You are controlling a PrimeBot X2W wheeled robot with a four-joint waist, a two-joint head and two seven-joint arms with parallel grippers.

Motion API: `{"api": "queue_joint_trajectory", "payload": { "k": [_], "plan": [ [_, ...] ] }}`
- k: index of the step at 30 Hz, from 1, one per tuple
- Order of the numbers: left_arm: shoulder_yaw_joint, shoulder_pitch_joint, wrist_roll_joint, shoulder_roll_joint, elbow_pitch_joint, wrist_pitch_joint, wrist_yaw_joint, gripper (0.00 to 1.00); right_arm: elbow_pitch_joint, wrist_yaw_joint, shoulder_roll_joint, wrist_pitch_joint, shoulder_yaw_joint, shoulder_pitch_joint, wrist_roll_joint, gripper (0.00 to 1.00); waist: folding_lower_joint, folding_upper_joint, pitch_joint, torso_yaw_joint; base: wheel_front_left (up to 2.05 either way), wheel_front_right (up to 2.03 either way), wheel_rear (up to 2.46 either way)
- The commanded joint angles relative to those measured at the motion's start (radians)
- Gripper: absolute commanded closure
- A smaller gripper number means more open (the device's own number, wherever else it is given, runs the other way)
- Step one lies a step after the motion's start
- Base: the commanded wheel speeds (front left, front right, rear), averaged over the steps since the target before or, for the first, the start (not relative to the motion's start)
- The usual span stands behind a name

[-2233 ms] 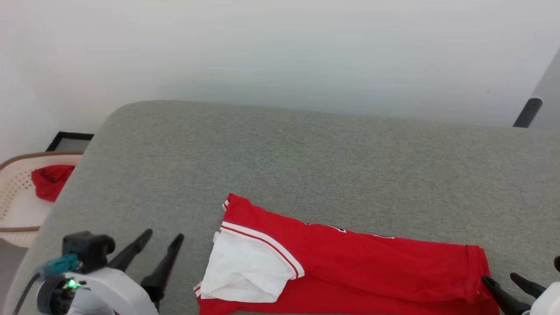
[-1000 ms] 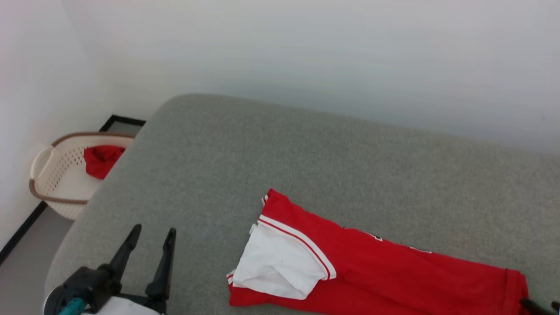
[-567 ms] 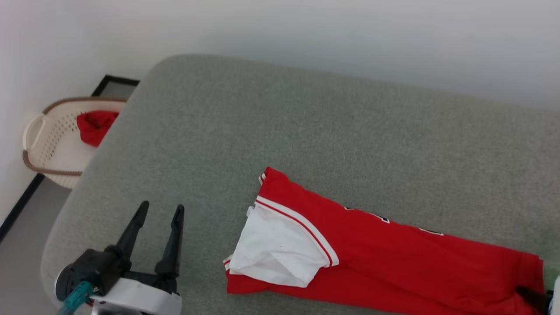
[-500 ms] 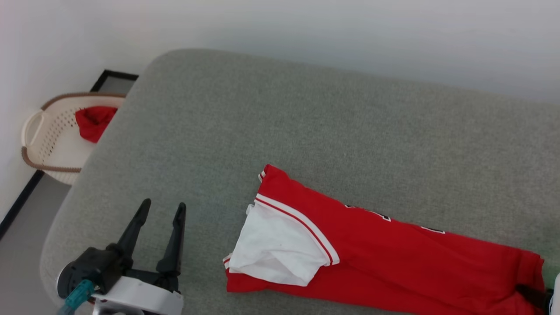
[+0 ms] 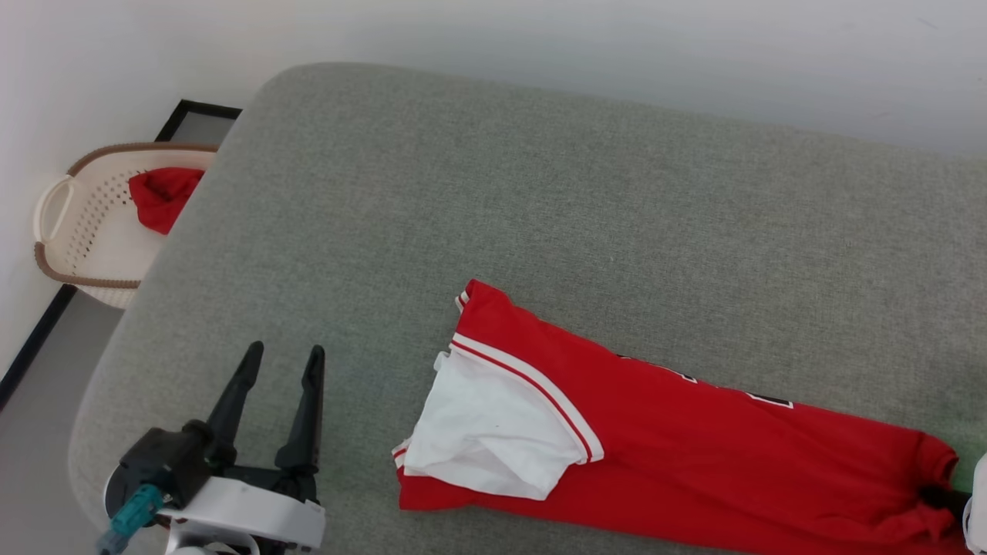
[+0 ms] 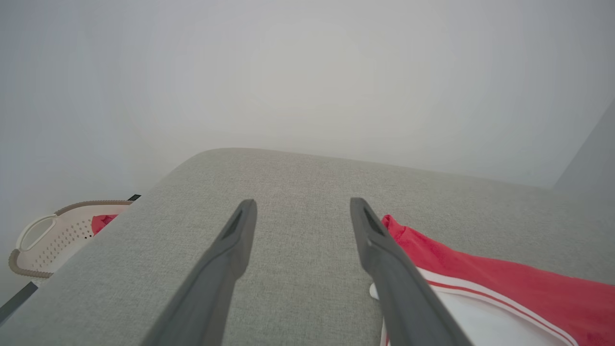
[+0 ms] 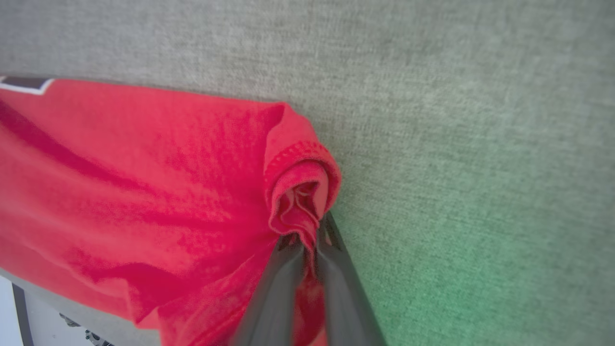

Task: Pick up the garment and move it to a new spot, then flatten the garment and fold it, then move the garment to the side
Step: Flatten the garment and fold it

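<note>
The garment [image 5: 678,455], a red jersey with a white sleeve and striped trim, lies folded lengthwise on the grey cushion [image 5: 493,200], stretching to the lower right. My right gripper [image 7: 307,235] is shut on the garment's bunched hem [image 7: 300,192]; in the head view its dark fingers [image 5: 942,497] pinch the cloth at the right edge. My left gripper [image 5: 281,358] stands open over bare cushion, left of the white sleeve [image 5: 486,439]. In the left wrist view its fingers [image 6: 230,254] are spread apart, the garment [image 6: 480,283] lying just to the right.
A cream laundry basket [image 5: 58,231] with a small red cloth bundle [image 5: 158,196] stands on the floor off the cushion's left end, also in the left wrist view as the basket [image 6: 43,240]. A white wall runs behind the cushion. The cushion's rounded left edge drops to the floor.
My right gripper has shut on the garment's hem, which is now bunched up. The head camera has turned and tilted, shifting the whole picture. The left gripper stays open.
</note>
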Motion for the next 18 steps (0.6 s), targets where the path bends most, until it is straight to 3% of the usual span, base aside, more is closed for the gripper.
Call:
{"api": "queue_joint_trajectory", "payload": {
  "k": [1,18],
  "plan": [
    [0.005,-0.006,-0.003,0.000,-0.001,0.000,-0.002,0.00,0.036,-0.002,0.004,-0.011,0.010,0.005,-0.006,1.00,0.0000,-0.0001,-0.001,-0.003,0.00,0.00,0.00],
    [0.019,0.042,0.003,0.010,-0.008,0.000,-0.003,0.00,0.163,-0.002,-0.180,-0.171,-0.026,-0.085,-0.023,1.00,0.0000,-0.0001,-0.050,-0.078,0.00,0.00,0.00]
  ]
}}
